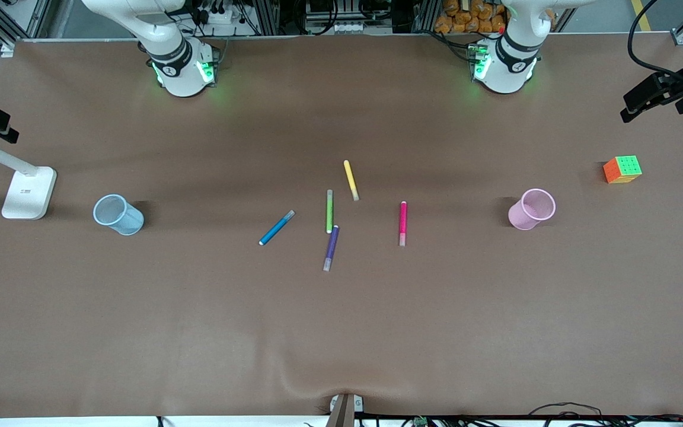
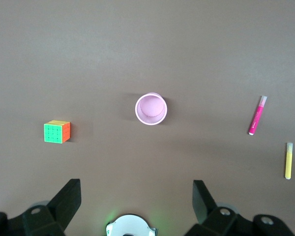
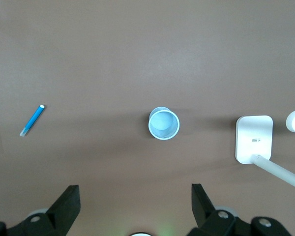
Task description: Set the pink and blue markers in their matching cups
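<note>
The pink marker (image 1: 402, 223) lies flat mid-table, pale end toward the front camera; it also shows in the left wrist view (image 2: 257, 115). The blue marker (image 1: 276, 228) lies slanted toward the right arm's end, and shows in the right wrist view (image 3: 32, 120). The pink cup (image 1: 531, 209) stands upright toward the left arm's end and is empty (image 2: 151, 109). The blue cup (image 1: 118, 214) stands toward the right arm's end and is empty (image 3: 163, 124). My left gripper (image 2: 136, 189) and right gripper (image 3: 136, 194) are open and empty, high above the table near their bases.
A green marker (image 1: 329, 211), a yellow marker (image 1: 351, 179) and a purple marker (image 1: 331, 248) lie between the blue and pink ones. A colourful cube (image 1: 622, 169) sits beside the pink cup. A white lamp base (image 1: 28, 192) stands beside the blue cup.
</note>
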Robot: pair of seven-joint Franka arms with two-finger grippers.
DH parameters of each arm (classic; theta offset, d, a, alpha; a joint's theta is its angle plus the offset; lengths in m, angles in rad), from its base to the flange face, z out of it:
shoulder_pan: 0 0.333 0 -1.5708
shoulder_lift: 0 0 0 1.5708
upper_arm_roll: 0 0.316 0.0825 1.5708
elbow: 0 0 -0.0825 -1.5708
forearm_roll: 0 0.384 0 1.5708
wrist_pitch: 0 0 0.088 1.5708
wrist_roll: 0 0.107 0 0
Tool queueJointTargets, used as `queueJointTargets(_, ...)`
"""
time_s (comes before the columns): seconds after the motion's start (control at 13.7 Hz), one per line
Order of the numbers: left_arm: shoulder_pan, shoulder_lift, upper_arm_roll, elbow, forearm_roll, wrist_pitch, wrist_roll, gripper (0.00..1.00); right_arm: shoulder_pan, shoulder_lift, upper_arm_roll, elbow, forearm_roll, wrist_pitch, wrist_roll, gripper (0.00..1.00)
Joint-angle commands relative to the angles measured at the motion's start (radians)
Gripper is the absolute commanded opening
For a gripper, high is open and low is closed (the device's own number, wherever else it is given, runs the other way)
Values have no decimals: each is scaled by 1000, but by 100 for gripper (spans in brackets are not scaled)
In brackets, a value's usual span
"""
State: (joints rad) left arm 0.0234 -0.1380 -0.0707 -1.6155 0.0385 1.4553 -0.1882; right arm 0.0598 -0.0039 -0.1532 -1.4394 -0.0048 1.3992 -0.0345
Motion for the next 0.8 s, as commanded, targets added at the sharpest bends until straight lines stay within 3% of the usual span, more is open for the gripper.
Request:
queueJointTargets(0.0,3,17,-4,25,1,-27,13,100,-12,-27,11,-27,19,6,19,100)
queueJointTargets(0.73,1,67,-8,46,4,-56,1,100,-17,-24,12,-26,20,18,13,100)
